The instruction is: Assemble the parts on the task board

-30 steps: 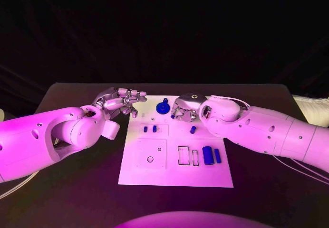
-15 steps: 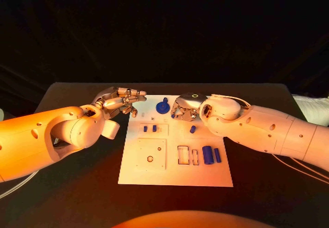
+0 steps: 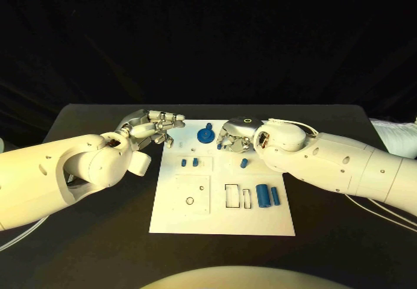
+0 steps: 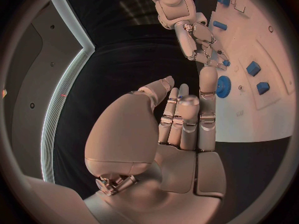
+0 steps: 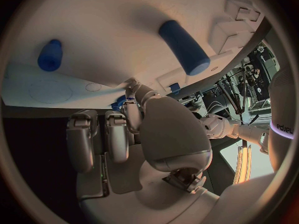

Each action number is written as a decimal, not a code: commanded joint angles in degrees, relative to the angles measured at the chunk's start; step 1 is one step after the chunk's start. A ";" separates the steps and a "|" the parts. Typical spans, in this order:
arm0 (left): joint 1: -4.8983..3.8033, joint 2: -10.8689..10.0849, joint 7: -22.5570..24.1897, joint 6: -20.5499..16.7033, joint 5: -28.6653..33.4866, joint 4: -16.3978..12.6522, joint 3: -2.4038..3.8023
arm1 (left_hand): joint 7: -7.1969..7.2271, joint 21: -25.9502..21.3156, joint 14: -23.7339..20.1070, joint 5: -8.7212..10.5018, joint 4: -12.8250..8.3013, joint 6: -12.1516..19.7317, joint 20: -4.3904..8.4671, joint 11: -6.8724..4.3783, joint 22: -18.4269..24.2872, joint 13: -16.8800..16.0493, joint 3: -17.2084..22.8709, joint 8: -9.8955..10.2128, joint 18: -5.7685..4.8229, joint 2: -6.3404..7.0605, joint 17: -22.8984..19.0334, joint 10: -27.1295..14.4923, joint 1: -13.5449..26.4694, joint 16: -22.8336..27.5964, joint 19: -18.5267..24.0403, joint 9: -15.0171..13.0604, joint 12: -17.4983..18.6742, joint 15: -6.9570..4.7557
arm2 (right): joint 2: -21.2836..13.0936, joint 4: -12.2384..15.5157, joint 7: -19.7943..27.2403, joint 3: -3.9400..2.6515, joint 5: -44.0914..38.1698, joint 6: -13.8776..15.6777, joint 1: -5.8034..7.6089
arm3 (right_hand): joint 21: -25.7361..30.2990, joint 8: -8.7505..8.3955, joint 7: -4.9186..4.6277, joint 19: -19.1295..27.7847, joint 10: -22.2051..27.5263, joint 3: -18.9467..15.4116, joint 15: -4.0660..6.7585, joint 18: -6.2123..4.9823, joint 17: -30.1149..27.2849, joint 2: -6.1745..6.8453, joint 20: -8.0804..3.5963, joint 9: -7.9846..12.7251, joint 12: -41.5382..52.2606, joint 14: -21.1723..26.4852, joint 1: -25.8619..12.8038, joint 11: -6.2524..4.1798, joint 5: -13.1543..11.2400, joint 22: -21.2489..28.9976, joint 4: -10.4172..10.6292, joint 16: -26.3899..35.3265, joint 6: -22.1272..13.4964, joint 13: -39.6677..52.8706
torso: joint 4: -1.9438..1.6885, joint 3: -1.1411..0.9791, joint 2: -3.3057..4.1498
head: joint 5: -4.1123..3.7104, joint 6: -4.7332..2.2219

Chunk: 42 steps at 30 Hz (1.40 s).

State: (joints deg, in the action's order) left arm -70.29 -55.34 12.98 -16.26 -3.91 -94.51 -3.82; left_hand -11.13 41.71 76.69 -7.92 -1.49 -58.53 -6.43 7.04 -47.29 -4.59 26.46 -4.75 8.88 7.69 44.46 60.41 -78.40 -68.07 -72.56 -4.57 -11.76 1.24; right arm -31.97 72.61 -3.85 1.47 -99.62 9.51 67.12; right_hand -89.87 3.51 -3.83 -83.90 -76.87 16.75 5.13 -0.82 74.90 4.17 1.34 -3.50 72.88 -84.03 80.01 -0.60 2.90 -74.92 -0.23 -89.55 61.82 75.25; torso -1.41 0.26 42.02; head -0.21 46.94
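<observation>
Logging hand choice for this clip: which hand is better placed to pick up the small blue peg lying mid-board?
Right, probably. The right hand hovers over the board, just beyond the peg; the left hand is off the board's far-left corner.

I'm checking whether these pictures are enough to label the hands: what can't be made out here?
- Head view: the right hand curls over the task board; its own fingers hide most of the small blue part they pinch.
- Right wrist view: the palm covers the fingertips and the board below.
- Head view: the left hand hides the table under it.
- Head view: the blue knob is too small to show detail.
</observation>
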 commanded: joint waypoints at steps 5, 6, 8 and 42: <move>-0.03 0.05 0.26 0.11 -0.16 -0.08 0.01 | -0.01 -0.23 -0.25 -0.08 -0.26 0.31 -0.49 -0.16 0.00 0.06 -0.04 -0.15 0.99 -0.29 0.01 -0.40 -0.22 -0.26 0.08 0.10 -0.35 0.23 | -0.62 -1.04 -2.56 0.97 -1.67 -6.73 -1.17 | -0.13 -0.08 0.05 -6.10 0.13 -1.05 0.20 0.82 14.81 1.06 -0.39 -0.09 -0.19 -5.90 0.63 -0.06 -0.15 -15.08 -0.83 -0.23 -0.58 1.10 | -0.04 0.01 -0.01 | -0.12 0.10; -0.03 0.06 0.25 0.11 -0.16 -0.08 0.01 | -0.01 -0.23 -0.25 -0.08 -0.26 0.31 -0.49 -0.16 0.00 0.06 -0.04 -0.15 0.99 -0.29 0.01 -0.40 -0.22 -0.26 0.08 0.10 -0.35 0.23 | -0.63 -1.03 -2.57 0.97 -1.70 -6.70 -1.17 | -0.13 -0.08 0.05 -6.10 0.13 -1.05 0.20 0.82 14.81 1.06 -0.39 -0.09 -0.19 -5.90 0.63 -0.06 -0.15 -15.08 -0.83 -0.23 -0.58 1.10 | -0.04 0.02 -0.01 | -0.12 0.09; -0.03 0.06 0.24 0.13 -0.16 -0.07 0.01 | -0.01 -0.23 -0.25 -0.08 -0.26 0.31 -0.49 -0.16 0.00 0.06 -0.04 -0.15 0.99 -0.29 0.01 -0.40 -0.22 -0.26 0.08 0.10 -0.35 0.23 | -0.64 -1.00 -2.55 0.97 -1.74 -6.56 -1.17 | -0.13 -0.09 0.01 -6.10 0.26 -1.15 0.19 0.82 14.80 1.18 -0.39 -0.09 -0.32 -5.90 0.63 -0.03 -0.15 -15.08 -0.86 -0.23 -0.77 1.01 | -0.02 0.03 -0.03 | -0.12 0.06; -0.03 -0.07 0.13 0.07 -0.16 -0.08 0.00 | -0.03 -0.23 -0.24 -0.08 -0.32 0.38 -0.50 -0.15 0.01 0.07 -0.01 -0.18 1.00 -0.32 -0.05 -0.51 -0.30 -0.28 0.06 0.13 -0.49 0.24 | 0.04 2.05 0.73 0.96 -1.34 -3.78 -1.17 | -0.13 1.29 0.34 -6.10 -0.68 -0.54 0.20 0.82 15.10 -2.16 -0.28 -0.57 0.95 -5.97 0.65 -0.03 -0.15 -15.08 0.04 -0.45 2.22 1.94 | -0.12 0.11 -0.04 | 0.04 -0.02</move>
State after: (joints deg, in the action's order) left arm -70.28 -55.45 12.88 -16.34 -3.91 -94.47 -3.86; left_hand -11.12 41.71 76.69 -7.92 -1.49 -58.54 -6.43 6.83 -47.29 -4.61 26.46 -4.75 8.88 7.68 44.46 60.20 -78.40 -68.07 -72.56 -4.54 -12.17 1.24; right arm -32.01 74.83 -3.38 1.84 -99.99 10.04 66.70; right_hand -89.87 4.63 -3.44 -83.90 -76.58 16.27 5.11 -0.82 74.93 2.45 1.35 -4.02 73.84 -84.03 80.61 -0.10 2.98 -74.94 -0.38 -89.78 63.70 75.38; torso -1.51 0.36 42.00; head -0.17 46.92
